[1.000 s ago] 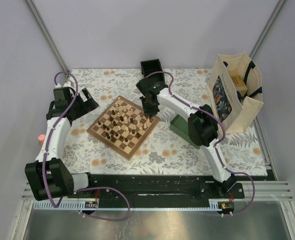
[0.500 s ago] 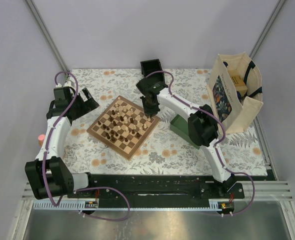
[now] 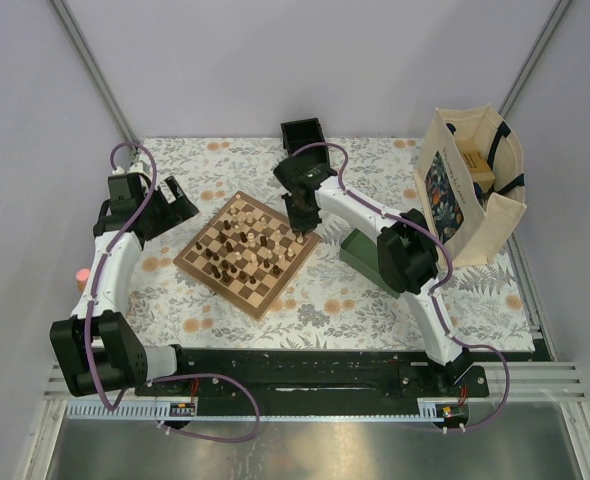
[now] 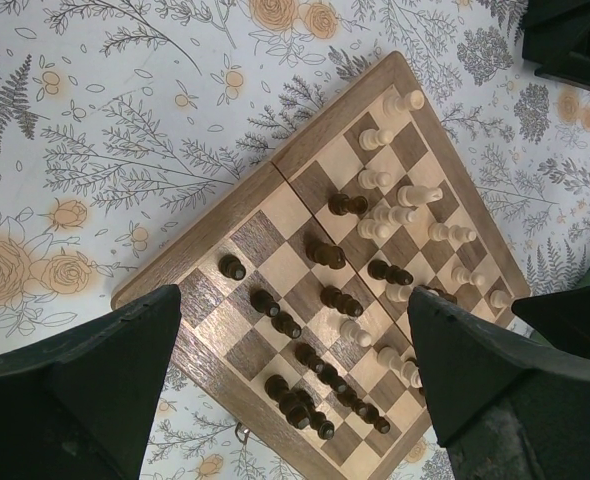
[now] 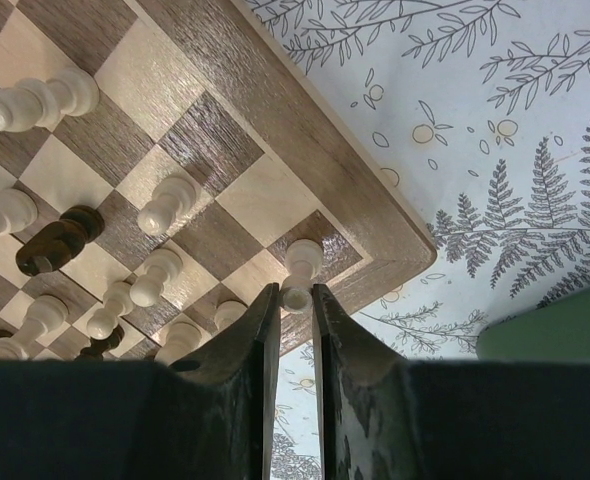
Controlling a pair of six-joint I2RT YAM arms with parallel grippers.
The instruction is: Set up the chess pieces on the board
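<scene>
One pale piece matters here. It stands on the dark corner square at the board's 3 o'clock point, and the right pincer has it pinched by the head between narrow jaws. Over the past second the top view shows that arm barely shifting, only settling a touch closer to the corner while the jaws drew in slightly. I take this as a grip being firmed up, or a placement about to end, rather than a carry; which of the two I cannot tell. The left pincer has not moved. It hangs spread wide at the board's 9 o'clock, holding nothing.

The board lies corner-on in the middle of the table. The chess pieces are mostly loose across its central squares, dark and pale mixed and all standing upright. No back rank looks complete, so the setup seems far from done.
</scene>
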